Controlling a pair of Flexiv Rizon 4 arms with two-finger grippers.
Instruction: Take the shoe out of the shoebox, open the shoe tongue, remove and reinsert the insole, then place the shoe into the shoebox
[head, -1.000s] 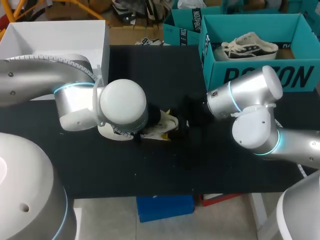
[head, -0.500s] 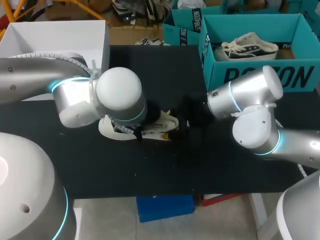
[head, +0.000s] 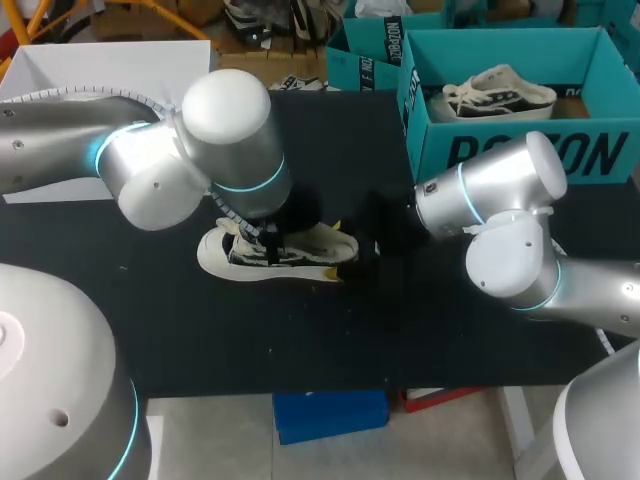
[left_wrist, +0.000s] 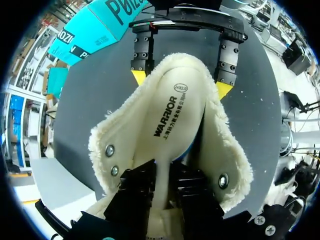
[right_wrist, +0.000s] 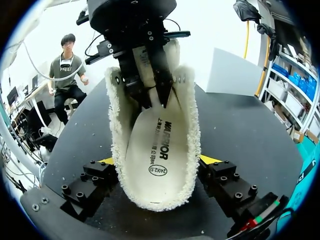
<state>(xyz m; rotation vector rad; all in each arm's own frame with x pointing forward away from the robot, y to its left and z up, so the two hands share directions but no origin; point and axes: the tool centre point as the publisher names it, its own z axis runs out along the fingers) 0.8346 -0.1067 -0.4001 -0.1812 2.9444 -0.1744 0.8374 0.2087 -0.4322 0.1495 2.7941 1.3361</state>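
- The shoe (head: 300, 252), cream with a fleecy lining, lay on its sole near the middle of the black surface (head: 330, 340), outside the shoebox. Its toe pointed toward the left edge and its heel toward the right edge.
- The left tool (head: 268, 240) came down from above into the mouth of the shoe. In the left wrist view its dark fingers (left_wrist: 142, 192) were pressed together on the insole (left_wrist: 172, 115), so it was closed and gripping the insole. Its dark tips were visible inside the shoe.
- The insole's printed heel part rested inside the shoe, while its front part rose between those fingers.
- The right tool (right_wrist: 157, 162) sat low on the surface at the heel end. Its yellow tips flanked the heel, one on each side, against the fleecy rim, so it was gripping the shoe from two sides.
- The two tools were close together along the shoe, the left one over the opening and the right one at the back.
- The teal shoebox (head: 520, 150) stood open at the far right corner of the surface, well apart from the shoe, with a second shoe (head: 500, 92) lying inside it.
- A white box (head: 110, 70) stood at the far left corner.
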